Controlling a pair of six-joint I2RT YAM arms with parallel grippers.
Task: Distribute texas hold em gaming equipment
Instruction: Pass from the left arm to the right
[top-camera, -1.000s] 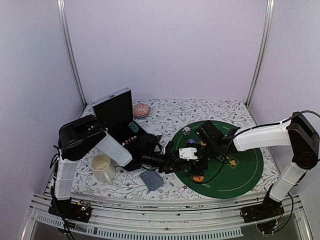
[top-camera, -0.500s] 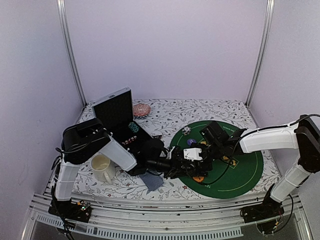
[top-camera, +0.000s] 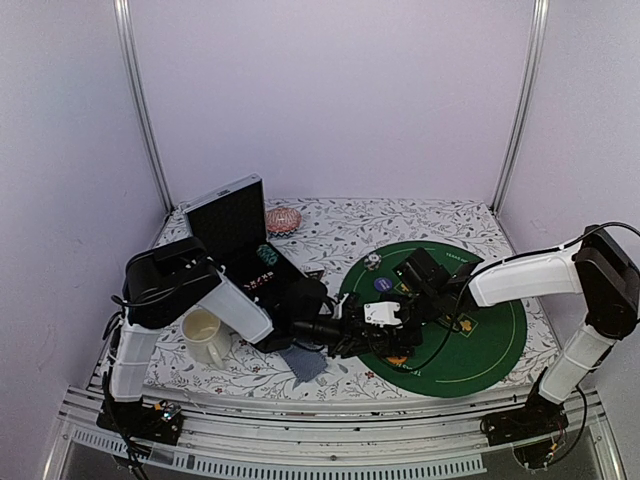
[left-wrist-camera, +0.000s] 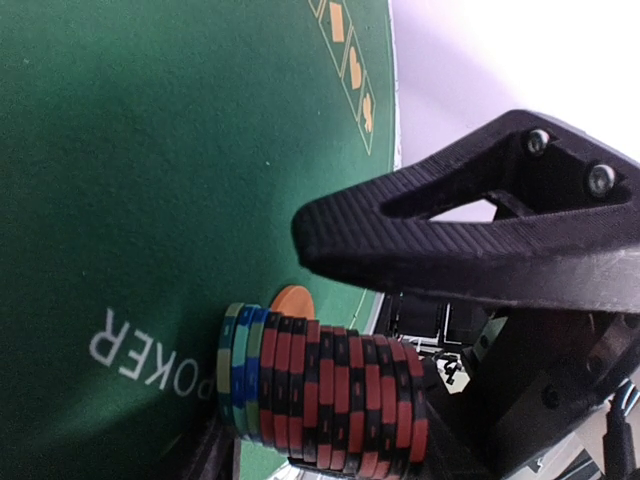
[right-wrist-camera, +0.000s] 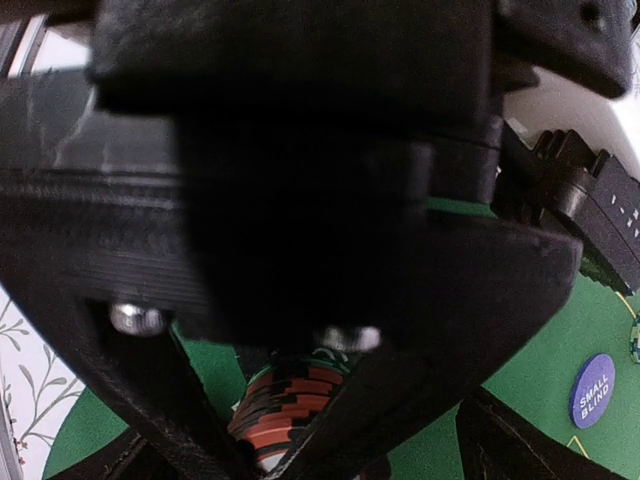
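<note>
My right hand (top-camera: 390, 325) has dropped lower in the last second and moved in on my left hand (top-camera: 348, 330). My left arm has slid further across and now hides a corner of the small grey-blue cloth. The 2 hands now meet over the near-left part of the round green felt poker mat (top-camera: 485, 350).

My left hand is clamped on a stack of small striped poker chips (left-wrist-camera: 320, 385), mostly red and black with a few blue and green at 1 end. The stack sits low over the mat; I cannot tell if it touches. My right hand is spread wide. 1 of its fingers (left-wrist-camera: 470, 230) is just beside the stack, with a thin strip of green between them, so it holds nothing yet. I think this is a hand-over, with the right hand set to take the chips.

A flat orange disc (left-wrist-camera: 293, 298) lies on the mat right behind the stack. A purple disc marked SMALL BLIND (right-wrist-camera: 592, 390) lies further off. The cream mug (top-camera: 205, 335), the open black case (top-camera: 235, 225) and the pink striped round object (top-camera: 283, 220) sit well apart on the flowery desk (top-camera: 330, 235).

The trouble is crowding. Both hands share 1 small spot, and black parts block most of my right wrist view. A loose squeeze could spill the stack.
</note>
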